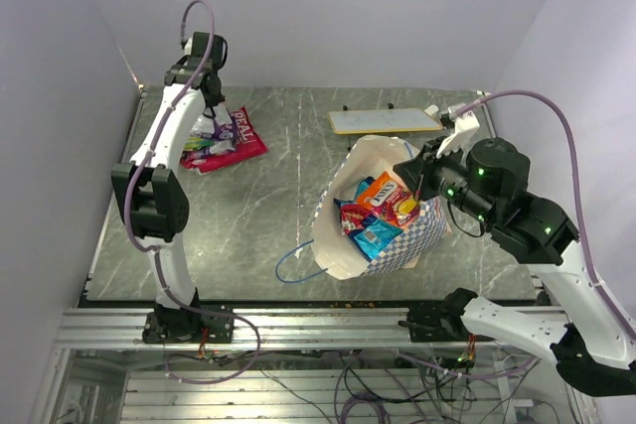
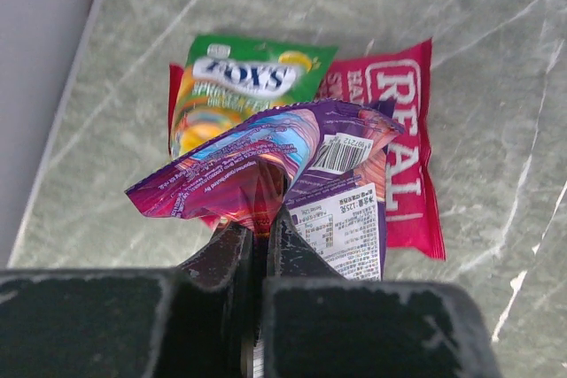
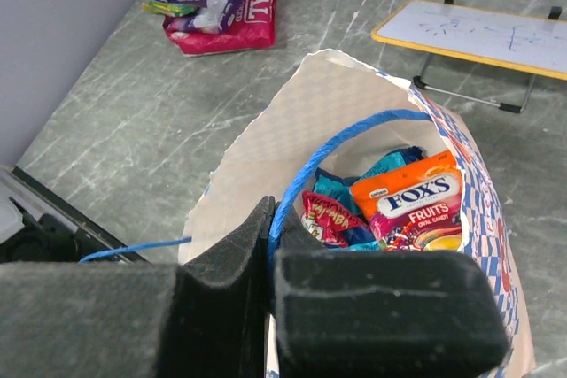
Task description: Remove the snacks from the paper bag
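One grey marbled tabletop (image 1: 268, 196) carries everything. Next in size, the paper bag (image 1: 407, 245) lies tilted near the right-centre of it, mouth turned up and towards the left, with the cream board (image 1: 383, 121) standing just beyond.

The right hand (image 3: 270, 219) is at the bag's right rim, its jaws pressed together on the blue cord handle (image 3: 354, 130), which props the mouth open. The left hand (image 2: 266, 223) is well apart, over the far-left part of the tabletop, clamped on the crumpled upper edge of a purple packet (image 2: 266, 161).

That packet hangs over three snacks already out of the bag: a red packet (image 2: 399, 130) lying flat with a green packet (image 2: 235, 86) and another purple one partly on top. I cannot tell whether the purple foil touches them.

Inside the bag lie an orange packet (image 3: 416, 205), a blue packet (image 3: 390, 163) and a small red one (image 3: 328, 219), so roughly half the job looks undone.

The step in hand appears to be setting the purple packet down. It would go best lowered close to the pile, then let go with the jaws spread fully, since pinched foil may cling. The hand should rise straight up afterwards to avoid dragging the glossy packets about. The right hand's hold on the handle ought to stay firm, so the mouth is wide for the next reach.
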Controlling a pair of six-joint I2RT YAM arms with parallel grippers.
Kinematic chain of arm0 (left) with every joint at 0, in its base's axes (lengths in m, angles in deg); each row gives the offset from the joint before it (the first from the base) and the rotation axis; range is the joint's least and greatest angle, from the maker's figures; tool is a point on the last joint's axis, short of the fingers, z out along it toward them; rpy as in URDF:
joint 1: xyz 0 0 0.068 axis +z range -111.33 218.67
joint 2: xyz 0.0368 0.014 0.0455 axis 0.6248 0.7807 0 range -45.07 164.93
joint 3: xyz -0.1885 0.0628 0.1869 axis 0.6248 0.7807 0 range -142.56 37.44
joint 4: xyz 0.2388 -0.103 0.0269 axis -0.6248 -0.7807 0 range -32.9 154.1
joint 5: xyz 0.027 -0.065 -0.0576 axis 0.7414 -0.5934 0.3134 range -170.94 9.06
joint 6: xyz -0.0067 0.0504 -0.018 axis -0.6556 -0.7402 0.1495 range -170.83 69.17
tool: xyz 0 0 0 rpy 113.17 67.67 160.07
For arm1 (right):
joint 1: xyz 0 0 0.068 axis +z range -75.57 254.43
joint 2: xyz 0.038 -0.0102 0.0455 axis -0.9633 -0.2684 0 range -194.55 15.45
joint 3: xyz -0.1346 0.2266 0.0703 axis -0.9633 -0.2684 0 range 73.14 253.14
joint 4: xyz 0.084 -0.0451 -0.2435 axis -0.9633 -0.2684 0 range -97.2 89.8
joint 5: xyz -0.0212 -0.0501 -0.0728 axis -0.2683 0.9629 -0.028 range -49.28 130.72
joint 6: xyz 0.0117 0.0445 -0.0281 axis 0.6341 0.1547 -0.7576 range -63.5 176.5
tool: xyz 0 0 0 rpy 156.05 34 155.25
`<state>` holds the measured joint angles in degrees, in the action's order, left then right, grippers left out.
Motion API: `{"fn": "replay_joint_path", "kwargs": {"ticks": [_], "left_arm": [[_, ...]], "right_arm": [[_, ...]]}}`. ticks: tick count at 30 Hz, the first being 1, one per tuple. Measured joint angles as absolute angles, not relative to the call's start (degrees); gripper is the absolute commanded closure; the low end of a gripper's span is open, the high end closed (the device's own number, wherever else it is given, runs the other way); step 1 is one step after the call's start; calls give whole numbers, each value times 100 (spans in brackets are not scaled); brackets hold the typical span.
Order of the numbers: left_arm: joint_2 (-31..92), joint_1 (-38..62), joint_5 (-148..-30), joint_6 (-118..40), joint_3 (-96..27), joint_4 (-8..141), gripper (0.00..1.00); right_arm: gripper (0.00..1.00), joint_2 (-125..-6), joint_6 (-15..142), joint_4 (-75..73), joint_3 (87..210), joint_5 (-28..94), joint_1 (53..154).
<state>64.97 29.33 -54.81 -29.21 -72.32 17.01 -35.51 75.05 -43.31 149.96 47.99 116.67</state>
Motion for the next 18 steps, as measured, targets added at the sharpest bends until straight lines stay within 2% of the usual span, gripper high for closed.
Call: {"fn": "replay_joint_path", "kwargs": {"ticks": [5, 11, 18], "left_arm": [[7065, 2911, -5326, -3675, -8128, 1749, 93], [7382, 2911, -5311, -4413, -8283, 1760, 93], [8002, 2915, -5693, -4743, -8425, 1753, 92]], "right_arm": [[100, -3535, 7848, -4259, 14915, 5129, 11669], [100, -3443, 7962, -4250, 14878, 5789, 11678], [100, -3524, 7933, -4205, 14887, 5929, 11678]]}}
